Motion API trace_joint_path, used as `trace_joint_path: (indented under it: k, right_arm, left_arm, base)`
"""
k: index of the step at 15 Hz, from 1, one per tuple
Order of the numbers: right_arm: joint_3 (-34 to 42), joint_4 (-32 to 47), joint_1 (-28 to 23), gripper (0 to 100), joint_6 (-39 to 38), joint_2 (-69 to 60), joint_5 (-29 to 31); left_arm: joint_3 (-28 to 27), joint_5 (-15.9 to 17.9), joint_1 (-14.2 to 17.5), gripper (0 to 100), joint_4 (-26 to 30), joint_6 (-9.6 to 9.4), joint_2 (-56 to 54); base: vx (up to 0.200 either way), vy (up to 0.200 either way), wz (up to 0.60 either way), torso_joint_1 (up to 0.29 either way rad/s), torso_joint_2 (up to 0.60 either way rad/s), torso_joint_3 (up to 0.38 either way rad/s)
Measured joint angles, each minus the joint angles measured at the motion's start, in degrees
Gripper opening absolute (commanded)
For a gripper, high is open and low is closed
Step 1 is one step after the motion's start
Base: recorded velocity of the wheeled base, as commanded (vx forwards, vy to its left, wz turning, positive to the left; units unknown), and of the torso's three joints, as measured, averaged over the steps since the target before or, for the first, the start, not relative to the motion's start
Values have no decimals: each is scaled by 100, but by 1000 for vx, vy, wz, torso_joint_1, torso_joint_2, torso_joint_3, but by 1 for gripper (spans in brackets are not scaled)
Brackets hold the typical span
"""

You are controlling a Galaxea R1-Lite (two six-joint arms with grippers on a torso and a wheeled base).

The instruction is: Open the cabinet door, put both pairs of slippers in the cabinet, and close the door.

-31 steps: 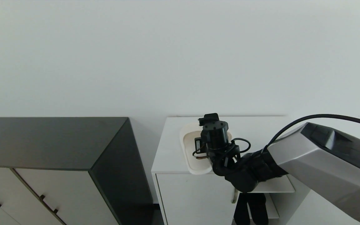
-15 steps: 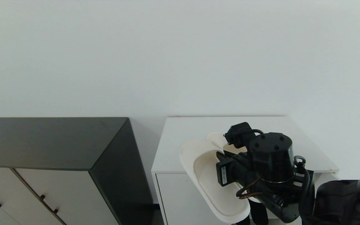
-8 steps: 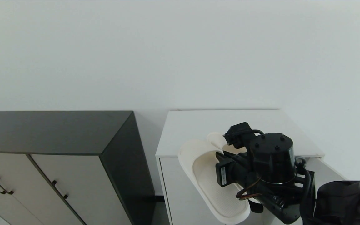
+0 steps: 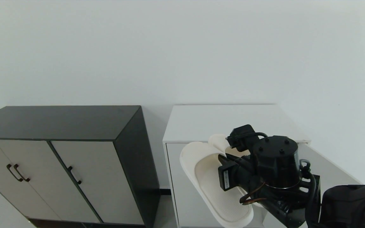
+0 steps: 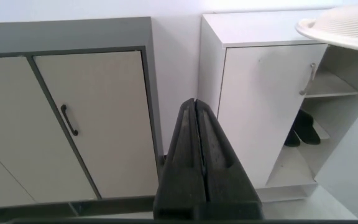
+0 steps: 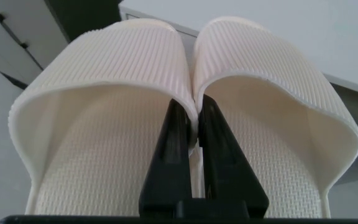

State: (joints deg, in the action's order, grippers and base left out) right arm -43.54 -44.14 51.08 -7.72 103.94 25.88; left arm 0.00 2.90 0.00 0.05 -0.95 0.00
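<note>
A pair of ribbed white slippers (image 6: 104, 81) is pinched side by side between the fingers of my right gripper (image 6: 191, 115), which is shut on their inner edges. In the head view the white slippers (image 4: 214, 186) hang in the air in front of the white cabinet (image 4: 220, 122), below its top. The cabinet's right half stands open, with shelves and a pair of black slippers (image 5: 304, 127) on a lower shelf. The left door (image 5: 263, 106) is closed. My left gripper (image 5: 196, 109) is shut on nothing, low down and well back from both cabinets.
A dark-topped cabinet (image 4: 59, 122) with pale doors and black handles stands left of the white one, a narrow gap between them. The white cabinet's open door panel (image 4: 328, 171) juts out on the right. A plain wall runs behind both.
My right gripper lifted the white slippers off the white cabinet's top and drew them back toward me. The head view has since shifted, so both cabinets show more of their fronts.
</note>
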Motion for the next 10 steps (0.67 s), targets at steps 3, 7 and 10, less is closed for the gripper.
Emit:
trace_joint_path:
  k: [3,7,10]
  right_arm:
    - [5,5,-15,0,0,4,9]
    - [30,5,-10,0,-2,4,4]
    - [39,5,-10,0,-2,6,1]
  left_arm:
    - [0,0,0,0,5,0,0]
    - [0,0,0,0,5,0,0]
    - [0,5,0,0,5,-9,0]
  base:
    - [0,0,0,0,0,0]
    - [0,0,0,0,0,0]
    - [0,-133,0,5,3,3]
